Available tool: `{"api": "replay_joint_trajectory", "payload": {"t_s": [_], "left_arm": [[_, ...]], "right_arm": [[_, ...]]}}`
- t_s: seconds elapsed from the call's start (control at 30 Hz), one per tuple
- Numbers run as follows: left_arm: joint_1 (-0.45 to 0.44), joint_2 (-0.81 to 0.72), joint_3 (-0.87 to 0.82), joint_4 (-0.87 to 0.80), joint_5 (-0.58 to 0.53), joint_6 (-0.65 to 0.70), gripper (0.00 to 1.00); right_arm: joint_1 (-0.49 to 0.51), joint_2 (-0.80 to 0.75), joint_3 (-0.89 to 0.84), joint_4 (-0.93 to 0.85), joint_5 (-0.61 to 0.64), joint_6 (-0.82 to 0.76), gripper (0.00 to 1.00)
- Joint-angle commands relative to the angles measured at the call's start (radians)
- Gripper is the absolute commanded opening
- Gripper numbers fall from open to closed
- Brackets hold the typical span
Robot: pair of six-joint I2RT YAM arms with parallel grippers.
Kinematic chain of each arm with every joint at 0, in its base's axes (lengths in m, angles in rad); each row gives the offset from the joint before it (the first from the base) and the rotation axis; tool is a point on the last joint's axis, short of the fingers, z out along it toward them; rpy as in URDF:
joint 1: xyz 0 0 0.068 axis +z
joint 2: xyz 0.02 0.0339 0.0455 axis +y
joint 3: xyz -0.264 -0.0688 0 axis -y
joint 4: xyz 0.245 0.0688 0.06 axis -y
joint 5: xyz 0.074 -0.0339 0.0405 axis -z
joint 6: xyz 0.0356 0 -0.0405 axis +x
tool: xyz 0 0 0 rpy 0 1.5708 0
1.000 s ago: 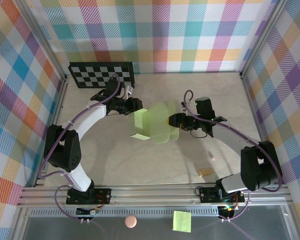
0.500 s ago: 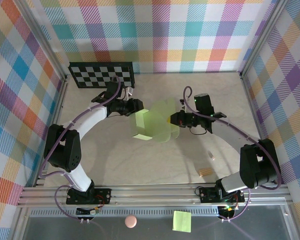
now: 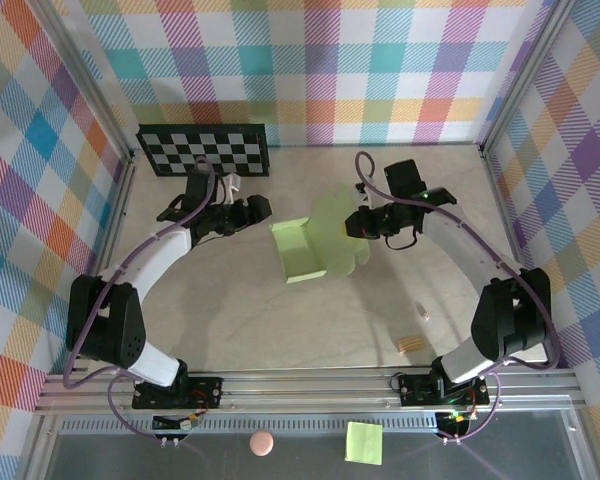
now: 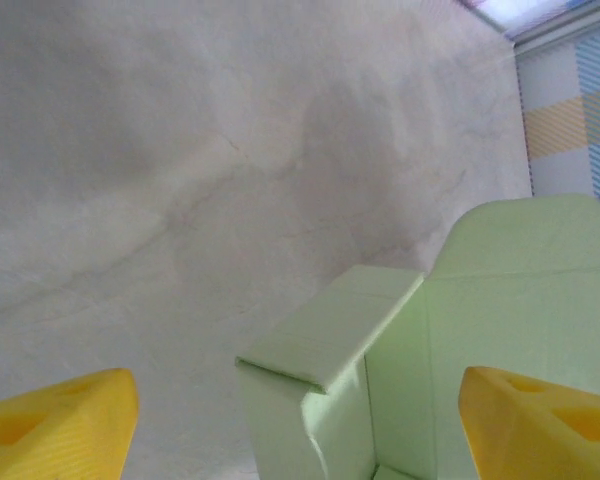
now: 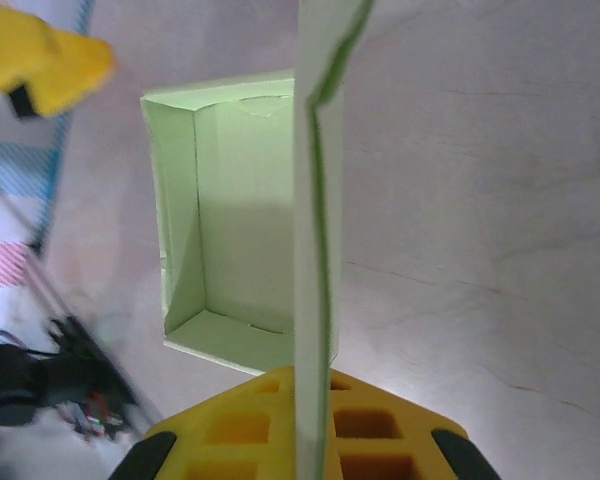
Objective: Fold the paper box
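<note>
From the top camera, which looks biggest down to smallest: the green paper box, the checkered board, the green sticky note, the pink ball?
1. The pale lime-green paper box and the black-and-white checkered board: too alike to rank.
2. The small bright-green square sticky note.
3. The small pink round ball.

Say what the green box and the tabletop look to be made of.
The paper box: thin card, matte pale lime-green; sharp creases and a thin flap edge suggest it. The table: pale, matte, faintly veined surface, perhaps laminate or light wood; cannot tell which.
</note>
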Motion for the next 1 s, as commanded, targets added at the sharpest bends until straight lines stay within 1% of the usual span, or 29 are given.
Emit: {"api": "replay_joint_trajectory", "payload": {"t_s": [0.0, 0.1, 0.17, 0.27, 0.33, 0.4, 0.47, 0.57, 0.67, 0.8, 0.87, 0.93, 0.97], "left_arm": [[0.032, -0.074, -0.052, 0.071, -0.025, 0.043, 0.84], [0.063, -0.122, -0.093, 0.111, -0.012, 0.043, 0.84], [0.082, -0.155, -0.143, 0.182, 0.000, 0.027, 0.84], [0.134, -0.180, -0.203, 0.282, 0.073, -0.052, 0.84], [0.154, -0.192, -0.227, 0.306, 0.099, -0.068, 0.85], [0.162, -0.204, -0.245, 0.319, 0.112, -0.067, 0.90], [0.166, -0.219, -0.256, 0.309, 0.105, -0.063, 1.00], [0.173, -0.244, -0.290, 0.319, 0.063, -0.068, 1.00], [0.185, -0.265, -0.311, 0.356, 0.077, -0.082, 1.00], [0.190, -0.286, -0.335, 0.420, 0.099, -0.082, 1.00], [0.190, -0.285, -0.329, 0.415, 0.105, -0.062, 0.92], [0.191, -0.278, -0.334, 0.436, 0.115, -0.058, 0.87], [0.190, -0.272, -0.332, 0.447, 0.128, -0.055, 0.85]], "right_arm": [[0.035, 0.034, 0.075, -0.172, 0.108, -0.280, 0.00], [0.054, 0.078, 0.153, -0.214, 0.136, -0.454, 0.00], [0.055, 0.121, 0.229, -0.250, 0.137, -0.554, 0.00], [0.061, 0.205, 0.381, -0.349, 0.154, -0.705, 0.00], [0.082, 0.253, 0.470, -0.424, 0.188, -0.829, 0.00], [0.108, 0.294, 0.539, -0.479, 0.236, -0.932, 0.00], [0.130, 0.346, 0.628, -0.551, 0.270, -1.021, 0.00], [0.145, 0.417, 0.744, -0.618, 0.287, -1.114, 0.00], [0.156, 0.481, 0.841, -0.661, 0.295, -1.179, 0.00], [0.172, 0.565, 0.960, -0.708, 0.323, -1.225, 0.00], [0.182, 0.607, 1.002, -0.723, 0.335, -1.250, 0.00], [0.191, 0.636, 1.019, -0.712, 0.355, -1.262, 0.00], [0.195, 0.650, 1.023, -0.705, 0.363, -1.267, 0.02]]}}
